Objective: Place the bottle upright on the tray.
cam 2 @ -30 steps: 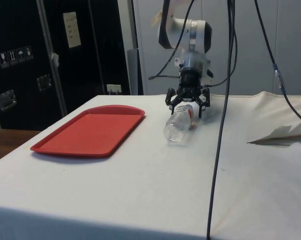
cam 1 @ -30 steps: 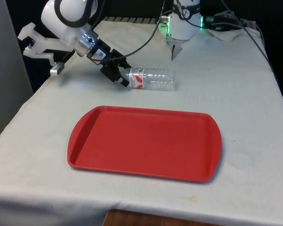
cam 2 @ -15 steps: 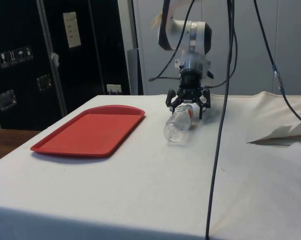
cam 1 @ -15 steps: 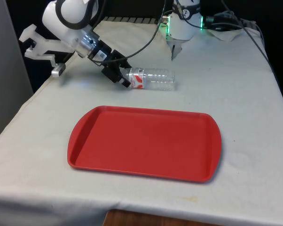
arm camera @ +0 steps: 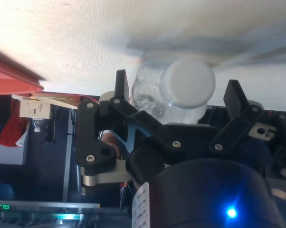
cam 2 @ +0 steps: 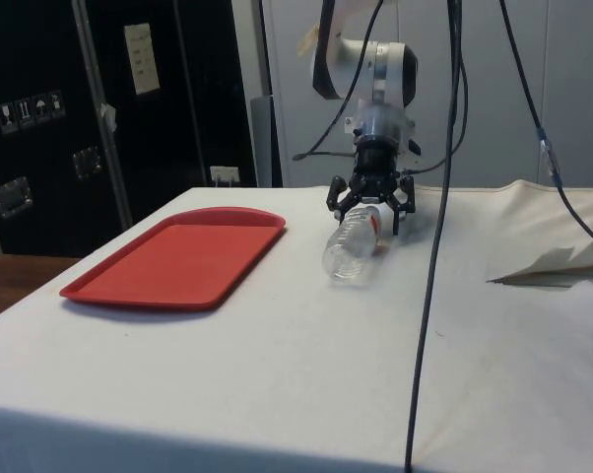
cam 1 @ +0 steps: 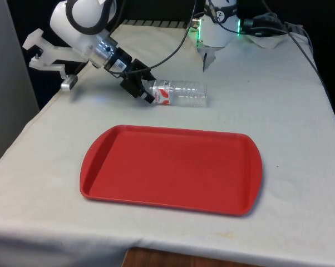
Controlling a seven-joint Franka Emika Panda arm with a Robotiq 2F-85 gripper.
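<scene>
Clear plastic bottle [cam 1: 180, 93] lying sideways, cap end between gripper [cam 1: 144, 92] fingers. Fingers spread apart, not clamped. Red tray [cam 1: 171, 168] nearby, beside gripper.

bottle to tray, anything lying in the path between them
Nothing visible does. The plastic bottle lies on its side on the white cloth, its cap end between the open end effector's fingers, and only bare cloth separates it from the red tray.

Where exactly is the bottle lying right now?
In the front view the bottle lies on its side on the white cloth, beyond the red tray's far edge, its cap end between the open gripper's fingers.
</scene>
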